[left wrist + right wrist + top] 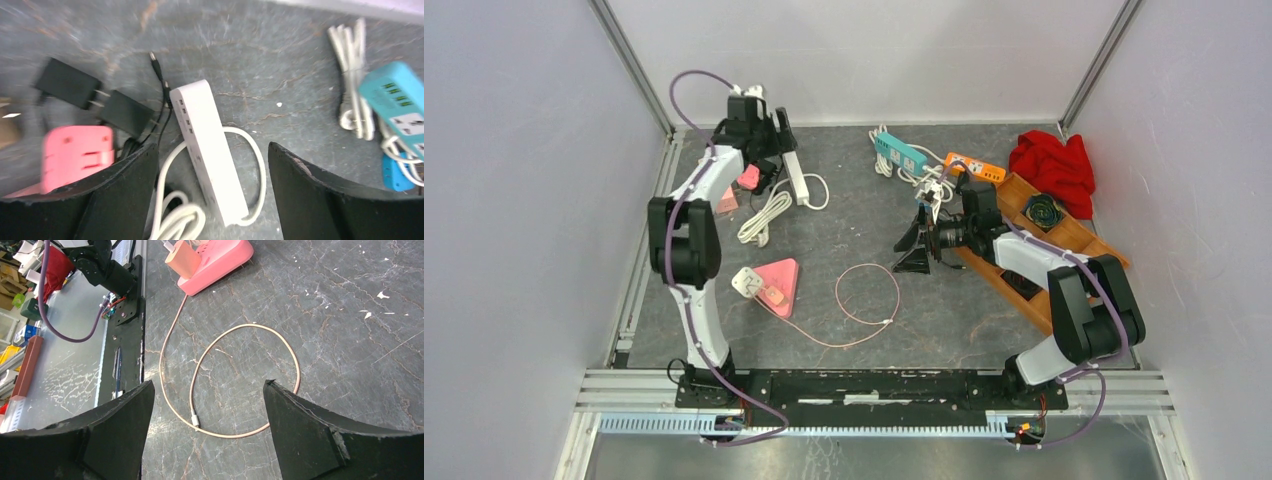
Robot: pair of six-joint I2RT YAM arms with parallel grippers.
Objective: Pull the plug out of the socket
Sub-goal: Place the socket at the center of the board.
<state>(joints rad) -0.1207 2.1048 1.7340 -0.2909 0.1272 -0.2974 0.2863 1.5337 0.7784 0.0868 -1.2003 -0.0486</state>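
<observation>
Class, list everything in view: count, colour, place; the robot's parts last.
white strip: one, white, far left
adapters: two, black, beside it
pink blocks: two, pink, by adapters
socket: one, pink, centre-left
plug: one, white, in socket
cable: one, pink, looped centre
teal strip: one, teal, far centre
orange strip: one, orange, beside teal
cloth: one, red, far right
tray: one, wooden, right
left gripper: black, open, above white strip
right gripper: black, open, facing cable

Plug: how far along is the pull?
Done, apparently: a black adapter lies loose beside the white strip, prongs showing. In hand: nothing; left gripper and right gripper both hover with jaws open. Left: a charger sits plugged into the pink socket.
</observation>
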